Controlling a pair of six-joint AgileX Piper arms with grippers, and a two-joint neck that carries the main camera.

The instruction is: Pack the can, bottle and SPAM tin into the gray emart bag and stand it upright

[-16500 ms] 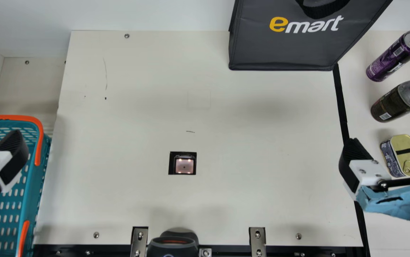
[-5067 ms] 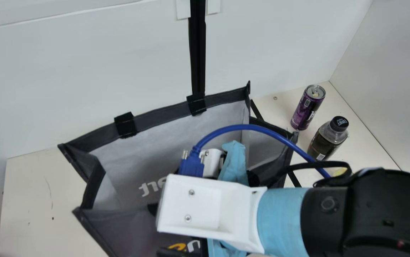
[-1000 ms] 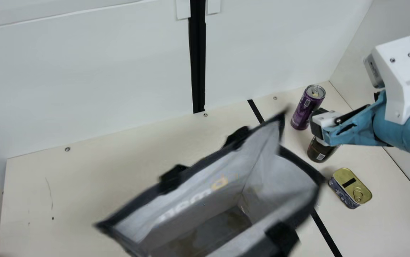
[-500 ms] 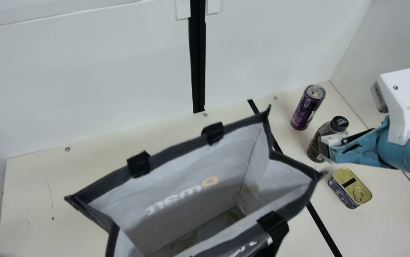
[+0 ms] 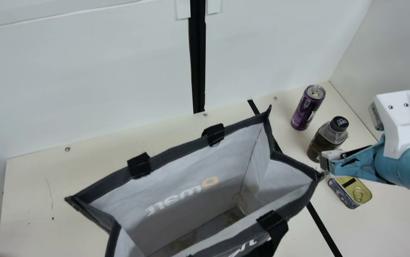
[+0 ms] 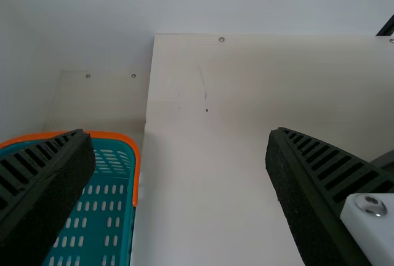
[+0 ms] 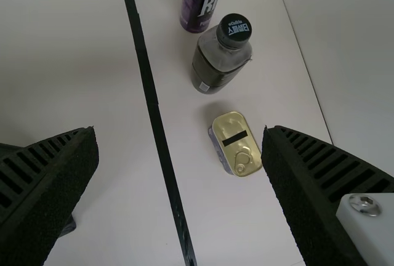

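In the main view my right gripper point(image 5: 326, 161) hangs above the table by the SPAM tin point(image 5: 353, 192), partly covering it; the bag's right corner is close by. In the right wrist view the gripper point(image 7: 181, 198) is open, the flat gold-lidded tin point(image 7: 237, 144) seen beyond its fingers. The bottle point(image 5: 328, 139) and purple can point(image 5: 307, 107) stand upright behind the tin. The gray emart bag point(image 5: 190, 153) stands with its mouth spread wide, and the part of its inside that shows holds nothing. My left gripper point(image 6: 178, 198) is open over the table's left side.
A teal basket with an orange rim point(image 6: 132, 155) stands at the left, below the left gripper. White walls point(image 5: 101, 71) rise behind the table and at the right. A black strip point(image 7: 151, 93) runs along the table between bag and tin.
The camera turned since the oldest picture. My right arm came out of the bag and went right, then lowered from the bottle toward the tin. The bag swung slightly left and settled with its mouth wider.
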